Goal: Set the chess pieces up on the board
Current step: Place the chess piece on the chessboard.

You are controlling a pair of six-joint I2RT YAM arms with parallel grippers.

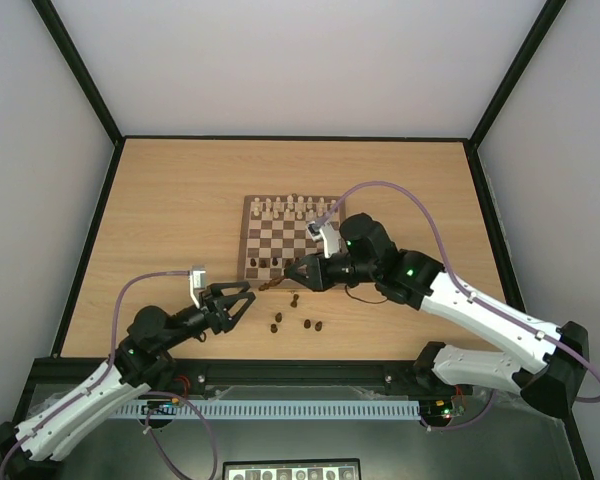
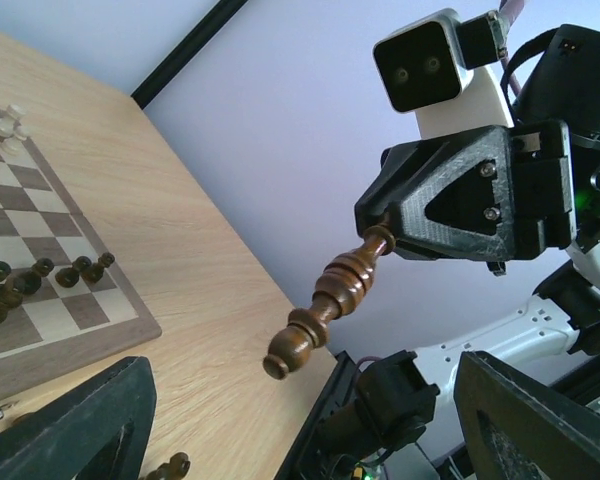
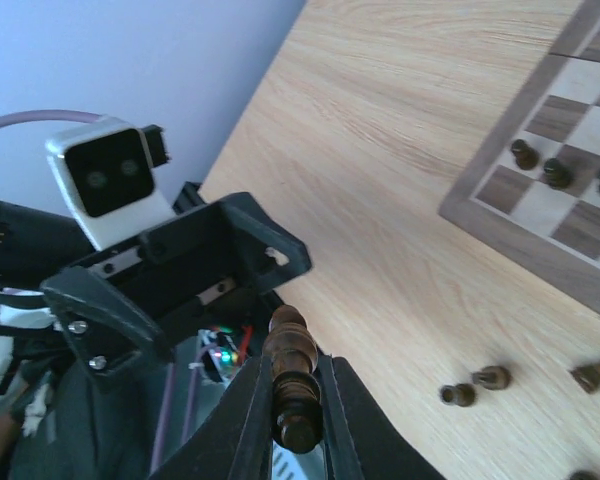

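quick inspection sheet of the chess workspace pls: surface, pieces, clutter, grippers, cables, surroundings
surface: light wooden table with the board at its middle.
job's things: a few dark pieces sit on the board's near left squares; loose dark pieces are on the table in front of it; the held dark piece is in the air.
clutter: cream-white pieces on the board's far rows; otherwise nothing seen.
grippers: right gripper shut on the held dark piece; left gripper open, empty.
cables: right purple cable and left purple cable arch over the arms.
surroundings: pale walls, black frame.
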